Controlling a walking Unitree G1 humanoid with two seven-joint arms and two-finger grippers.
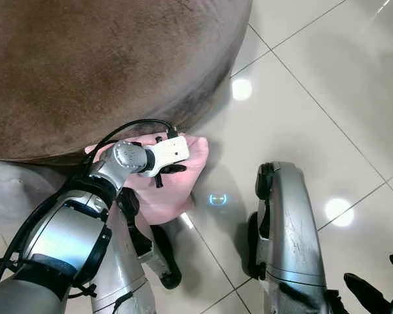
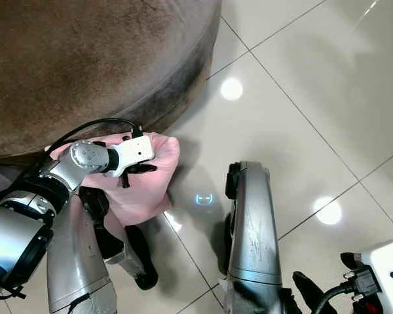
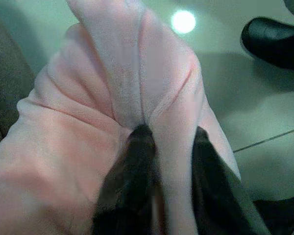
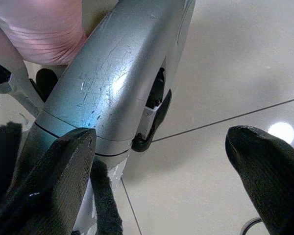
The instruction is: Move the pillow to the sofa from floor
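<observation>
Left gripper (image 3: 159,161) pinching a fold of the pink pillow (image 1: 173,186), which hangs just beyond its fingertips, low beside the brown sofa (image 1: 98,65) and above the tiled floor (image 1: 314,118). Right gripper (image 4: 161,161) hangs idle, fingers spread wide. Likely risk: the narrow pinch of soft fabric may slip on lifting, or the pillow may catch the sofa's edge.

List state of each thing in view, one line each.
pillow: pink, bunched, fabric fold pinched by the left gripper, beside the sofa edge above the floor tiles.
left gripper: jaws shut on a pillow fold.
right gripper: jaws open, holding nothing, idle near the robot's leg.
sofa: brown, nothing on the visible part.
floor: glossy tiles, light reflections.
</observation>
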